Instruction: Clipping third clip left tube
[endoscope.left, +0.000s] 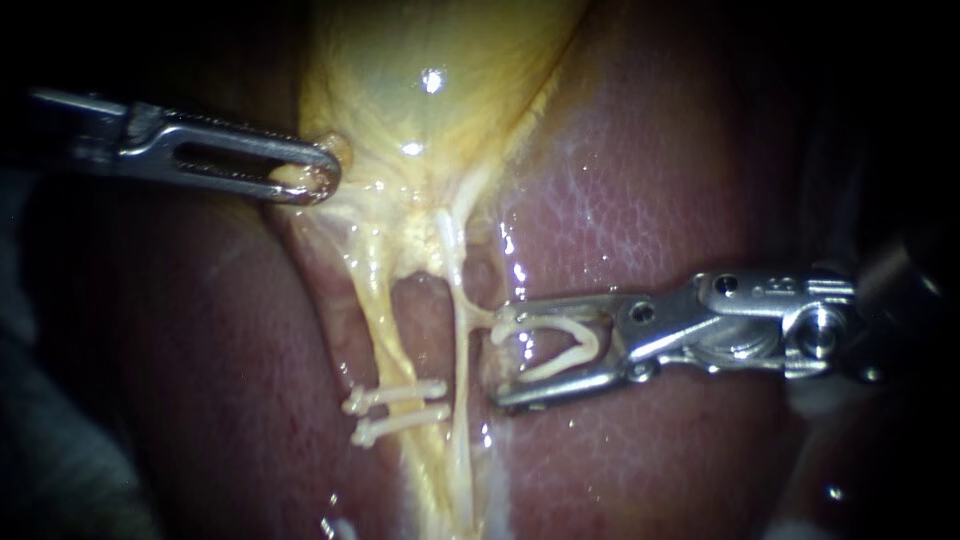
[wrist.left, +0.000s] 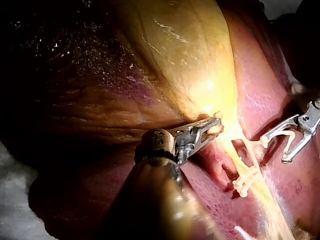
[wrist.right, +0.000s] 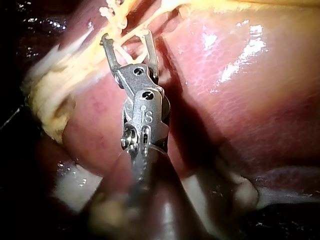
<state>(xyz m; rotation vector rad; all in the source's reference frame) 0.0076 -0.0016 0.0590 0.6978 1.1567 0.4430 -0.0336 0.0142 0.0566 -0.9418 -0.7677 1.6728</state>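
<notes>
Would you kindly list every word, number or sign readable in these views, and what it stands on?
None is legible.
Right instrument, jaws shut on an open clip: tiny engraved marks on its wrist, not reliably readable.
Left instrument, jaws shut on the gallbladder: no marks seen.
Two clips on the left tube, liver: unmarked.

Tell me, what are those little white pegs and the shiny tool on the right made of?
The two clips on the left tube and the open clip in the right instrument look like matte white plastic: opaque, dull. The instrument looks like polished steel: grey, bright reflections.
</notes>
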